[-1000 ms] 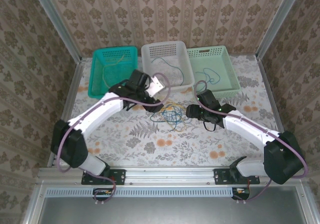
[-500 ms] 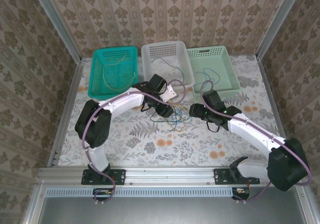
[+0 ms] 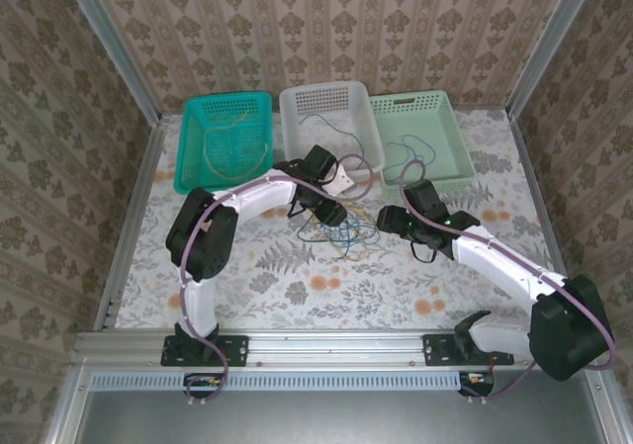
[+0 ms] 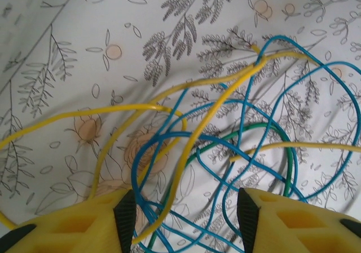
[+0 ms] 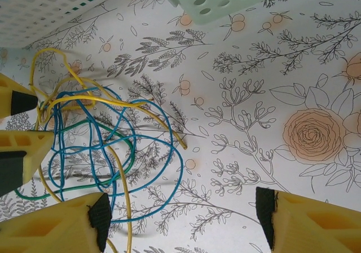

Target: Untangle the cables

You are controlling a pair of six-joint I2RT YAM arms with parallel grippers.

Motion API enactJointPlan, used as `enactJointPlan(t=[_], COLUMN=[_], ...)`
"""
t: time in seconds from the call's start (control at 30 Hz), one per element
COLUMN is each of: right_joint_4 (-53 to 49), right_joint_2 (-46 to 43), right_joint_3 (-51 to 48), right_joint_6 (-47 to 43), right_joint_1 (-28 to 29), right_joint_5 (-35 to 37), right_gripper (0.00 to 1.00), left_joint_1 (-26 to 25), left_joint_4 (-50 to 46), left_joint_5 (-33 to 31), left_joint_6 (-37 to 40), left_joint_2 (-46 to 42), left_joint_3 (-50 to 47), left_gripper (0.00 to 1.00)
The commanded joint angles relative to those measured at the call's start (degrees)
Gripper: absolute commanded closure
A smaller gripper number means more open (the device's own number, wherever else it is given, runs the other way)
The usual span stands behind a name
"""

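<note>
- cables (image 3: 336, 228): one tangle of thin strands in three colours, yellow, blue and dark green, lying on the flowered table (image 3: 297, 276) near its middle; how many strands of each colour i cannot tell.
- three baskets stand in a row at the tangle's 12 o'clock: teal basket (image 3: 193, 137), white basket (image 3: 297, 103), pale green basket (image 3: 450, 133); each has a loose thin strand inside.
- in the left wrist view the cables (image 4: 225, 146) are wide overlapping loops, the yellow crossing over the blue, with a green arc among them.
- in the right wrist view the cables (image 5: 96, 146) sit at 9 o'clock, flat on the cloth.
- two grippers: the left gripper (image 3: 331, 217) is over the tangle's 11 o'clock edge; the left gripper (image 4: 186, 213) has its jaws partly apart, yellow and blue strands running between them, not pinched.
- the right gripper (image 3: 384, 219) is at the tangle's 3 o'clock; the right gripper (image 5: 183, 219) is spread wide and holds nothing, a yellow strand passing just beside one finger.
</note>
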Motion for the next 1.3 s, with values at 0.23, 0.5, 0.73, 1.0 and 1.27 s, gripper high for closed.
enactJointPlan(t=[0.23, 0.5, 0.73, 1.0, 1.27], right_joint_4=[0.2, 0.1, 0.0, 0.1, 0.8], right_joint_2=[-1.2, -1.3, -1.6, -2.6, -3.0], right_joint_3=[-0.9, -1.0, -1.2, -1.8, -2.7], right_joint_6=[0.6, 0.5, 0.5, 0.7, 1.3], right_joint_1=[-0.8, -1.3, -1.6, -2.1, -2.3], right_joint_5=[-1.5, -1.4, -1.4, -1.3, -2.0], right_gripper=[0.27, 0.27, 0.27, 0.26, 0.26], left_joint_1=[-0.2, -0.4, -0.4, -0.5, -1.6], left_joint_4=[0.9, 1.0, 1.3, 1.6, 2.1], left_joint_5=[-0.2, 0.1, 0.6, 0.8, -0.7], left_joint_6=[-1.0, -0.9, -1.2, -1.8, -1.4], left_joint_2=[1.4, 1.7, 2.8, 3.4, -1.2], left_joint_3=[2.5, 2.1, 2.7, 3.2, 1.8], left_gripper=[0.58, 0.53, 0.56, 0.67, 0.86])
